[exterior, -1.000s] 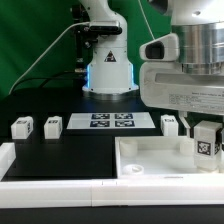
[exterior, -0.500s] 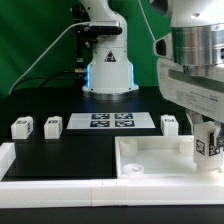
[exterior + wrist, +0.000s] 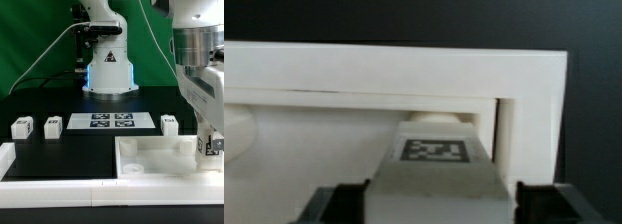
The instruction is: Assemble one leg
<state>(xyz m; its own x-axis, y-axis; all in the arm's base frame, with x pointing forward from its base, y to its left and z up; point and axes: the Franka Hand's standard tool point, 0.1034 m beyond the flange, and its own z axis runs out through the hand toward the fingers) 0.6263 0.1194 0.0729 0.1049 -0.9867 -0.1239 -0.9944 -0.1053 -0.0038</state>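
Item: leg (image 3: 211,144), lower right of exterior view, grasped in end effector (image 3: 441,204), at right corner of tray piece (image 3: 150,162) | Step: already seated there, gripper starting to open; next calls for letting go of it | Count: legs 4, one held, three loose legs (image 3: 21,127) (image 3: 52,125) (image 3: 170,123) on surface (image 3: 75,150); tray piece 1; marker board (image 3: 112,121) 1

Lab: green backdrop (image 3: 22,30), marker board (image 3: 111,121)

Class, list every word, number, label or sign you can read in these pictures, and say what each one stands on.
No words or numbers can be read anywhere.
held leg: square black-and-white tag, a pattern, no letters.
marker board: four such tags, no letters.
loose legs: tags too small to make out.
robot base: dark marking, too blurred.
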